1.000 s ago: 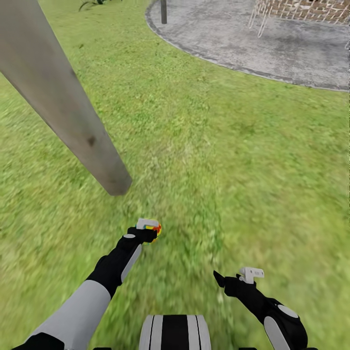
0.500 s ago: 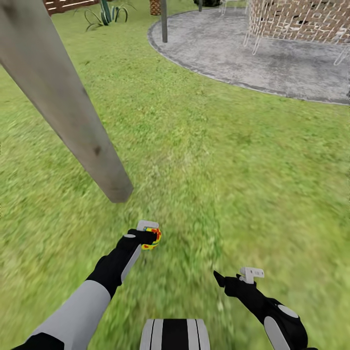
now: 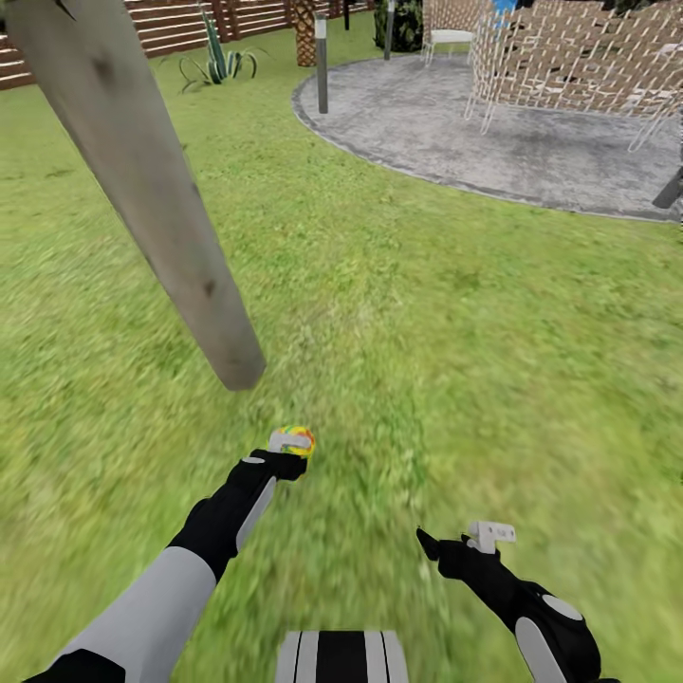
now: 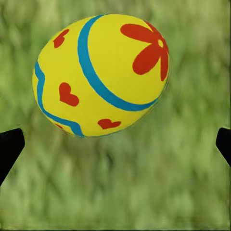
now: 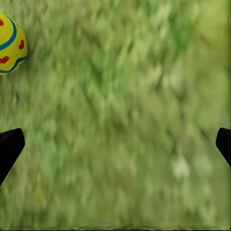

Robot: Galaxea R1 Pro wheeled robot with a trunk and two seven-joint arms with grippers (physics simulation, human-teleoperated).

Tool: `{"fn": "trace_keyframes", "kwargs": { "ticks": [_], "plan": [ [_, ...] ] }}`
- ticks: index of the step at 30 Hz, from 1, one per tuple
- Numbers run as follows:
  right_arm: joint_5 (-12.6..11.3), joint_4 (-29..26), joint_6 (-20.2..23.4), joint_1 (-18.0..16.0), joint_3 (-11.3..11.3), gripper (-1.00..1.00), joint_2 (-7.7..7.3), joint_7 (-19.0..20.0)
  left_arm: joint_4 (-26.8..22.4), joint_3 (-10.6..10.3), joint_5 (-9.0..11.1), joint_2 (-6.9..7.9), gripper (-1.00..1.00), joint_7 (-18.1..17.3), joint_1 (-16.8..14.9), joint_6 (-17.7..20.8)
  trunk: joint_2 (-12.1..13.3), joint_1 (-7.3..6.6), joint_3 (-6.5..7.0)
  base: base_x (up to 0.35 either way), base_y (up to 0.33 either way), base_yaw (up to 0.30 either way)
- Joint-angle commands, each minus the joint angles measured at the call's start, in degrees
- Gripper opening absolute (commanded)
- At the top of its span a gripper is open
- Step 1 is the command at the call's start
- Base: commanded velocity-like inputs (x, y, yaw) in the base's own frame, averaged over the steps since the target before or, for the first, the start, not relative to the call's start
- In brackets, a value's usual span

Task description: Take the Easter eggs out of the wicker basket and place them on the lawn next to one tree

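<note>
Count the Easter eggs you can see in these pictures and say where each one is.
1: a single Easter egg over the lawn at the open left gripper, near the tree trunk. Others may lie out of frame.

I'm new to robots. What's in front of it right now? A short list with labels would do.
Place: lawn beside a grey paved patio
Tree: pale trunk, meeting the grass just ahead of the left hand
Egg: yellow with blue bands, red hearts and a flower, just beyond the left hand's tips
Left hand: open, fingers wide apart, not gripping the egg
Right hand: open, nothing between its fingers
Background: wooden fence, pale woven seats
</note>
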Motion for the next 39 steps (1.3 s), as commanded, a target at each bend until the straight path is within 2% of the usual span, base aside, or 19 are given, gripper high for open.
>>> {"fn": "trace_keyframes", "kwargs": {
  "ticks": [1, 10, 19, 24, 31, 39],
  "plan": [
    [-0.08, -0.04, 0.28, -0.02, 0.01, 1.0, -0.03, 0.02, -0.07, -0.18, 0.6, 0.03, 1.0, 0.49, -0.02, 0.24, 0.0, -0.07, 0.19, -0.344, 0.0, 0.0],
    [-0.16, -0.11, 0.1, -0.02, 0.01, 1.0, 0.26, 0.07, -0.07, -0.08, 0.68, 0.03, 1.0, 0.41, -0.02, 0.31, 0.12, -0.3, 2.19, -0.328, 0.0, 0.001],
    [-0.17, -0.12, 0.35, -0.02, 0.08, 1.0, 0.67, -0.18, -0.07, -0.09, 0.68, 0.03, 1.0, 0.4, -0.02, 0.59, 0.24, -0.53, 4.18, -0.048, 0.0, 0.187],
    [-0.25, -0.12, 0.44, -0.02, 0.06, 1.0, 0.87, -0.23, -0.07, 0.04, 0.69, 0.03, 1.0, 0.4, -0.02, 1.07, 0.31, -0.66, 5.29, -0.001, 0.0, 0.02],
    [-0.22, -0.12, 0.39, -0.02, 0.54, 1.0, 0.99, -0.59, -0.6, 0.22, 0.67, 0.03, 1.0, 0.48, -0.02, 1.56, 0.31, -0.66, 5.14, -0.011, 0.006, 0.148],
    [-0.11, -0.08, 0.47, -0.02, 0.56, 1.0, 0.94, -0.63, -2.17, 0.29, 0.69, 0.03, 1.0, 0.49, -0.02, 2.33, 0.31, -0.66, 4.9, -0.166, 0.095, 0.263]
  ]
}}
